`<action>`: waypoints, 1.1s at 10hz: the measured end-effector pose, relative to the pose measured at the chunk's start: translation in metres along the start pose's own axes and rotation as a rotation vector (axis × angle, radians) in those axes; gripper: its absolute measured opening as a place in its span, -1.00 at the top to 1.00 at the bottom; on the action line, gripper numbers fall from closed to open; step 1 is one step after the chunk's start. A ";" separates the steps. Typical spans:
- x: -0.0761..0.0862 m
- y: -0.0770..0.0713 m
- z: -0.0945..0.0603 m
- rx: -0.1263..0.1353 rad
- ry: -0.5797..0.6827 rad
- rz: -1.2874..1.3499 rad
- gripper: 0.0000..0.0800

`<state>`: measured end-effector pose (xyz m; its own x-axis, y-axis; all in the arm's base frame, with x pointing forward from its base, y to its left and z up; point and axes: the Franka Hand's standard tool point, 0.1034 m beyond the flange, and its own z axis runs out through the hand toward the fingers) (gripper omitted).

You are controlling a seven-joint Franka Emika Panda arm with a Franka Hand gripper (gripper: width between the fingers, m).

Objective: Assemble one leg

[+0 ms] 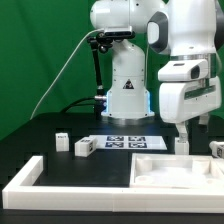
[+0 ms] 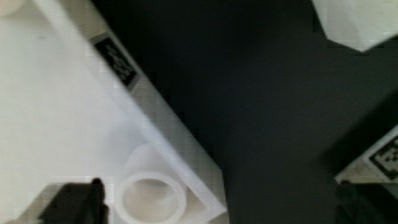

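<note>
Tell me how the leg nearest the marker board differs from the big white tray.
The leg is a small block; the tray is a wide, flat panel with a raised rim. The leg sits away from the arm, while the end effector hangs over the tray. Both are white.

1. The robot arm point(image 1: 128, 80) has a white plastic shell. It is smooth and shiny, and light glints on it.
2. The table point(image 1: 30, 145) is black and dull.
3. The backdrop point(image 1: 30, 40) looks like green cloth, soft and matt.
4. The tray point(image 1: 175, 172) is white plastic. Up close it looks smooth.
5. The leg point(image 1: 84, 147) is smooth white plastic too, and its black-and-white tag looks like paper.
6. The marker board point(image 1: 127, 142) looks flat, white and matt.
</note>
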<state>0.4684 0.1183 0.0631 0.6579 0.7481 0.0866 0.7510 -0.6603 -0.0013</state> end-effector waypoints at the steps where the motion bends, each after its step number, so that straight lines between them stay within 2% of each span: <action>1: 0.005 -0.012 0.002 0.003 0.001 0.099 -0.62; 4: 0.025 -0.048 0.007 0.027 -0.002 0.511 -0.62; 5: 0.032 -0.055 0.007 0.040 0.001 0.612 -0.62; 6: 0.032 -0.056 0.007 0.049 0.001 0.662 -0.62; 9: 0.031 -0.057 0.008 0.053 -0.014 0.658 -0.62; 10: 0.027 -0.065 0.011 0.059 -0.036 0.650 -0.62; 11: 0.021 -0.073 0.014 0.080 -0.119 0.639 -0.62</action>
<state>0.4283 0.1835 0.0510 0.9743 0.2151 -0.0670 0.2088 -0.9738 -0.0901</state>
